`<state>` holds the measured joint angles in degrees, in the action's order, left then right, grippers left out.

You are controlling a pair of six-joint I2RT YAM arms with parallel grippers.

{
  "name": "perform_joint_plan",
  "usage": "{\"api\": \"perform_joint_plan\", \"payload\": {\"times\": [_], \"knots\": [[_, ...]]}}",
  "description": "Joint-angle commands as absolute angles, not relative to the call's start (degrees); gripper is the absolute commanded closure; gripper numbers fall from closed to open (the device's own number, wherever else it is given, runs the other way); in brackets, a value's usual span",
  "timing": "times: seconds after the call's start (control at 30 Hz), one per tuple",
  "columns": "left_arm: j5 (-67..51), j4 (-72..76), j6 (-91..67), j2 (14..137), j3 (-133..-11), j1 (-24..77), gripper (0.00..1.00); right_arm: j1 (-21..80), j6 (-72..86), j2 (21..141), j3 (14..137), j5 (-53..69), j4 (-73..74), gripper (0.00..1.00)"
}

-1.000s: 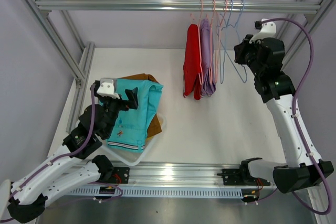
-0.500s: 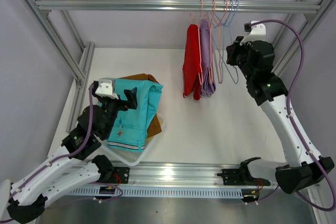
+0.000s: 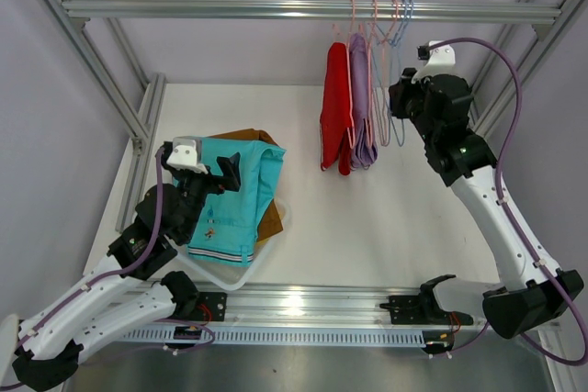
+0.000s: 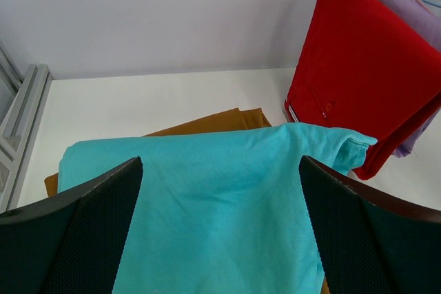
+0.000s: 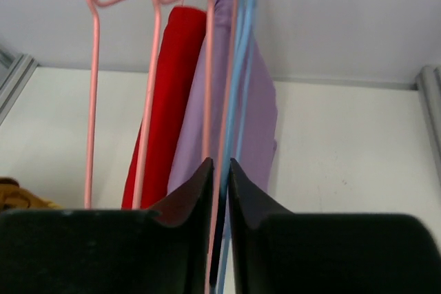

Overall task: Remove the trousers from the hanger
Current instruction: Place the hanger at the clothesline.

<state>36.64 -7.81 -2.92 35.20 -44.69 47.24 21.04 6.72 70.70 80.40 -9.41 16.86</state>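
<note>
I count two pairs hanging from the rail (image 3: 230, 9), red trousers (image 3: 336, 107) and lilac trousers (image 3: 360, 103), and two lying at left, teal trousers (image 3: 234, 204) atop brown trousers (image 3: 272, 218). My left gripper (image 4: 220, 163) is spread wide over the teal pair. My right gripper (image 5: 220, 170) pinches bunched hanger wires (image 5: 238, 67) just beside the lilac pair.

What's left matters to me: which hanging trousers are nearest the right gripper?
The lilac trousers: they hang right of the red trousers, beside the bare hangers that the right gripper grips.

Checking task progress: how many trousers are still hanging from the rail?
2: the red trousers hang from the rail, and the lilac trousers hang right beside them, to their right in the top view. Another pair could be hidden behind these.
</note>
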Motion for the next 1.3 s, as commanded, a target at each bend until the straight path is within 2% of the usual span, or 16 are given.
{"api": "perform_joint_plan", "payload": {"times": [0.0, 0.03, 0.1, 0.13, 0.23, 0.33, 0.57, 0.8, 1.27], "knots": [[35.4, -6.2, -2.3, 35.1, -44.7, 47.5, 0.01, 22.1, 6.0, 69.5, 79.4, -7.7, 20.6, 0.76], [35.5, -6.2, -2.2, 35.0, -44.6, 47.5, 0.01, 22.0, 6.0, 69.2, 79.8, -7.5, 21.2, 0.68], [35.7, -6.2, -2.1, 34.9, -45.3, 47.5, 0.01, 22.1, 6.2, 68.9, 80.2, -7.5, 21.9, 0.64], [35.8, -6.2, -2.0, 34.8, -44.6, 47.5, 0.01, 22.0, 6.5, 68.3, 80.4, -7.6, 22.4, 0.57], [35.9, -6.1, -2.0, 34.7, -44.6, 47.5, 0.01, 21.9, 6.4, 67.2, 80.6, -7.6, 23.2, 0.55], [35.9, -6.2, -2.0, 34.6, -44.6, 47.5, 0.01, 21.4, 6.2, 66.4, 82.4, -7.7, 25.8, 0.48], [35.8, -6.2, -2.0, 34.4, -44.6, 47.5, 0.01, 21.3, 6.2, 62.3, 84.6, -8.8, 29.3, 0.47], [35.7, -6.2, -2.0, 34.5, -44.6, 47.5, 0.01, 22.2, 7.6, 58.6, 88.2, -5.7, 29.4, 0.50], [35.6, -6.2, -1.9, 35.3, -44.6, 47.5, 0.01, 28.1, 9.3, 72.1, 97.4, -2.5, 26.6, 0.49]]}}
